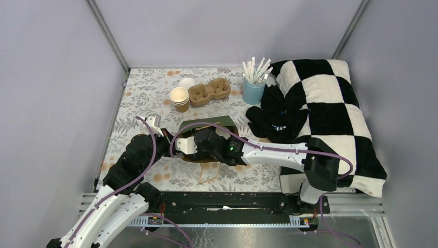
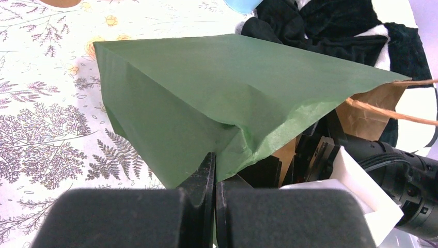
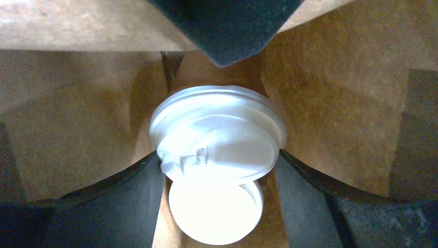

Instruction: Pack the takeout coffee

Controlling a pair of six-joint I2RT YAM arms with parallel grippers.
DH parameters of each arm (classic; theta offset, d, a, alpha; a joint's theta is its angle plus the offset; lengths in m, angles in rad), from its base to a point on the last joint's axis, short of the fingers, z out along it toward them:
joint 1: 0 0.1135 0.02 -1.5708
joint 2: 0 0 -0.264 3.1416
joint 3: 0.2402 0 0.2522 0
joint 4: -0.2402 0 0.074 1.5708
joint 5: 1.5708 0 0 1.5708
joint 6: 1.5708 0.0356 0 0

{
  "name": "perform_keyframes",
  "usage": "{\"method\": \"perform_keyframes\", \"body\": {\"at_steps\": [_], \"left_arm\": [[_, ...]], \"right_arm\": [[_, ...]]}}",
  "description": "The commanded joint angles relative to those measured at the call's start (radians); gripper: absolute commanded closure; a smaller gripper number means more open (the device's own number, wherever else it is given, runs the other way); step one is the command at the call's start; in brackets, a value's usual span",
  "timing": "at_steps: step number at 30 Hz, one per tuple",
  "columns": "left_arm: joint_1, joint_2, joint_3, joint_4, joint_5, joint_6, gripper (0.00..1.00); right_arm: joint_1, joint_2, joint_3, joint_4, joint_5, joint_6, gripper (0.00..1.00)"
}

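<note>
Left gripper [image 2: 215,165] pinches the green paper bag [image 2: 206,93] open while right gripper [image 3: 219,157], from three o'clock, clasps a white-lidded paper cup [image 3: 217,129] inside, release likely next.

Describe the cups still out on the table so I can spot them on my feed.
On the floral table, look at the far side, where a brown carrier sits. Just left of it stands a stack of tan cups. Unlike the blue straw cup right of the carrier, it is open-topped and cream inside, with a white lid behind it.
</note>
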Motion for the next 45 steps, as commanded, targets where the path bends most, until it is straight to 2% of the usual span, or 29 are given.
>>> {"method": "perform_keyframes", "body": {"at_steps": [1,7,9,14,23,28,41,45], "left_arm": [[0.000,0.027,-0.004,0.000,-0.043,-0.031,1.00],[0.000,0.126,0.010,0.014,-0.064,-0.025,1.00],[0.000,0.154,0.016,-0.028,-0.072,-0.055,1.00],[0.000,0.064,0.015,-0.061,-0.127,-0.077,1.00],[0.000,-0.006,-0.021,-0.021,-0.069,-0.083,1.00],[0.001,-0.009,-0.033,-0.012,-0.055,-0.085,1.00],[-0.001,-0.009,-0.035,0.007,-0.028,-0.072,1.00],[0.000,0.007,-0.018,0.008,-0.037,-0.055,1.00]], "right_arm": [[-0.012,-0.028,-0.050,0.136,-0.003,0.069,0.53],[-0.014,-0.080,-0.085,0.124,-0.028,0.083,0.53],[-0.015,-0.073,-0.075,0.130,-0.024,0.093,0.53],[-0.024,-0.021,-0.042,0.154,0.075,0.120,0.53],[-0.026,0.024,0.030,0.074,0.195,0.196,0.54],[-0.026,0.058,0.078,0.013,0.080,0.231,0.54],[-0.057,0.134,0.088,-0.014,0.144,0.369,0.55],[-0.066,0.133,0.080,-0.005,0.172,0.368,0.56]]}}
